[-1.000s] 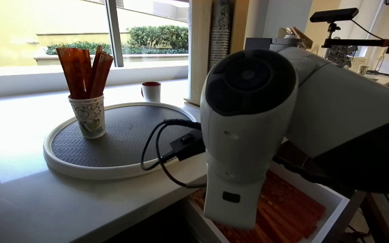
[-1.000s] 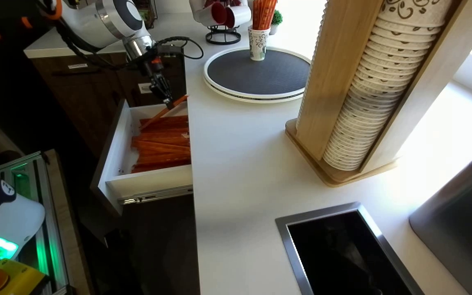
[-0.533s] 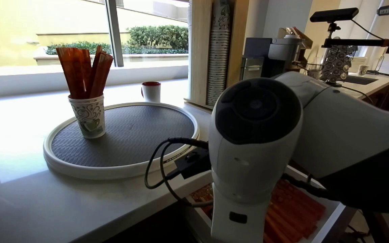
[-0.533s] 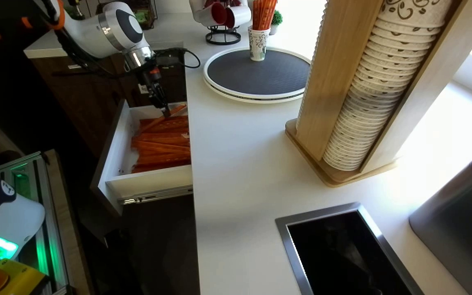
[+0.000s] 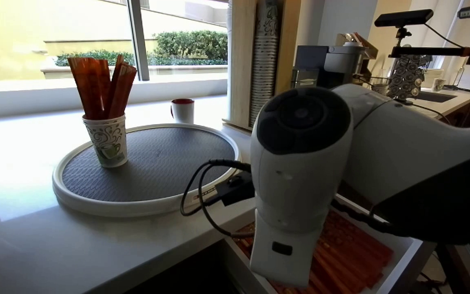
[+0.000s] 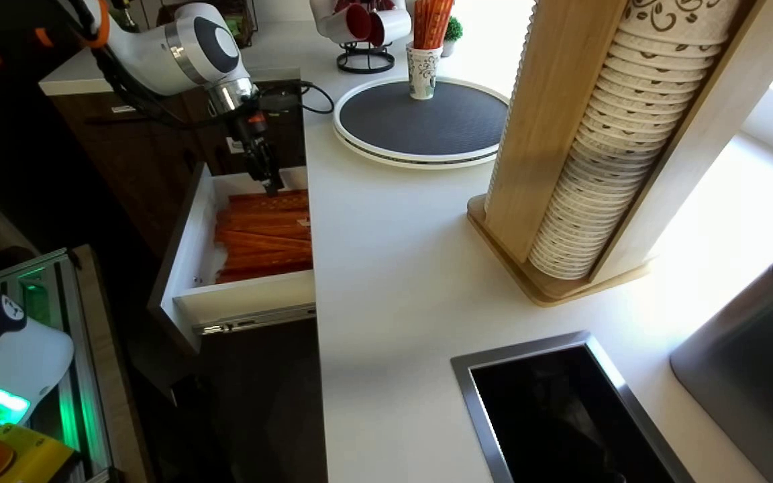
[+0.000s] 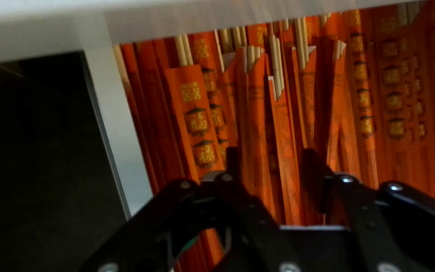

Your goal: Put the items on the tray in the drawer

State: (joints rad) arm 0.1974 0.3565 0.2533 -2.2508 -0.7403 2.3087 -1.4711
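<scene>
Parted gripper (image 7: 271, 158) over the pulled-out drawer (image 6: 245, 293)

Wrist view: jaws stand part-way apart, holding nothing. Red-orange sticks (image 7: 198, 121) lie in the drawer beneath, seen between and beyond the tips; whether any tip touches them, cannot tell. Other sticks (image 6: 432, 25) stand in a patterned cup (image 6: 422, 75) on the tray (image 6: 383, 127), well apart from the gripper.

Counts: gripper, one; drawer, one; tray, one; cup on the tray, one. Sticks overlap in drawer and cup alike, too many to number.

parted jaws over orange packets (image 7: 283, 136)
</scene>
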